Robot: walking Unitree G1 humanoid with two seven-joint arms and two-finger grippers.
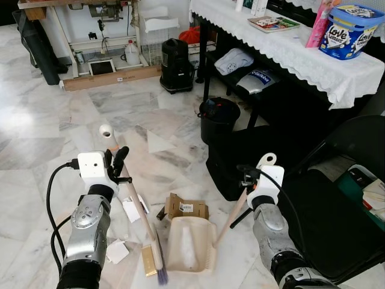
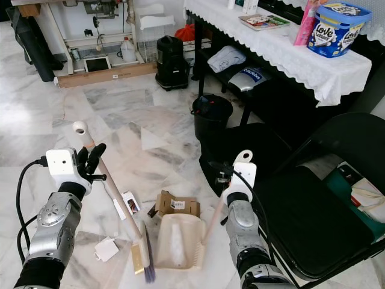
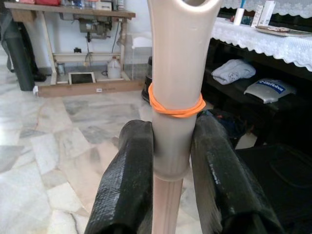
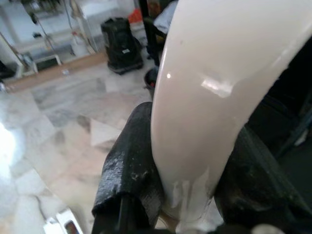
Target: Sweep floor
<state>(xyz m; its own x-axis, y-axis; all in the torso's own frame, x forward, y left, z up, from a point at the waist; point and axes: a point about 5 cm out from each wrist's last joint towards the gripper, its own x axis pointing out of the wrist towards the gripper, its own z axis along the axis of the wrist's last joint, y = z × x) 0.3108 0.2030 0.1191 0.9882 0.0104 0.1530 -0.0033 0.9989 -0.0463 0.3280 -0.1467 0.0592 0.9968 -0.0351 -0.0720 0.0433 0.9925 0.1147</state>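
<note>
Marble floor, cardboard beside dustpan

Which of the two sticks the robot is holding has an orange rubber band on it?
The broom handle in the left gripper. An orange band circles it just above the fingers. The dustpan handle in the right gripper has none.
</note>
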